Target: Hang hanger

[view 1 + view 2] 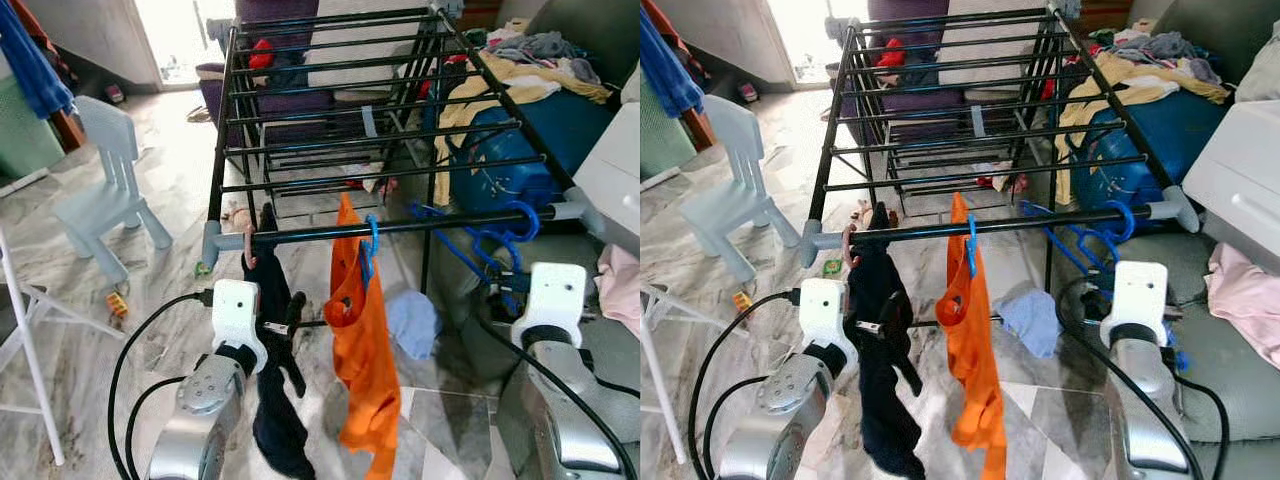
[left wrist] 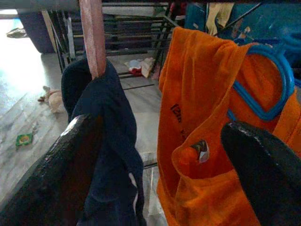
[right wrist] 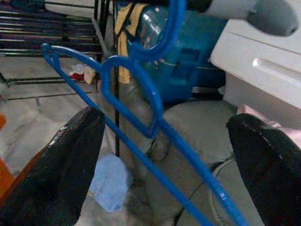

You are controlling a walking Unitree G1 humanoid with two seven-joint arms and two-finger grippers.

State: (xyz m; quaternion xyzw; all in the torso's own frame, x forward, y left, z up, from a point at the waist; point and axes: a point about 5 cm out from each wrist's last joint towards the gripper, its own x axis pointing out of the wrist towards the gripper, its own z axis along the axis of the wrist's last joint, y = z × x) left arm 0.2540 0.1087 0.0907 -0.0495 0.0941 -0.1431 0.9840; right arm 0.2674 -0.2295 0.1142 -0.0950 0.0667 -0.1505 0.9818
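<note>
Fingers spread wide on your right gripper [image 3: 164,160], the empty blue hanger [image 3: 141,113] between them, hooked over the rack's front rail [image 1: 400,228]; head views hide that gap.

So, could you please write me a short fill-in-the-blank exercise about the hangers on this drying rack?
1. The orange shirt hangs from a ____ hanger.
2. The dark garment hangs on a ____ hanger.
3. The bare blue hanger hooks the front rail near the rail's ____ end.
4. The jaws of the left gripper are ____.

Missing words: blue; pink; right; open
</note>
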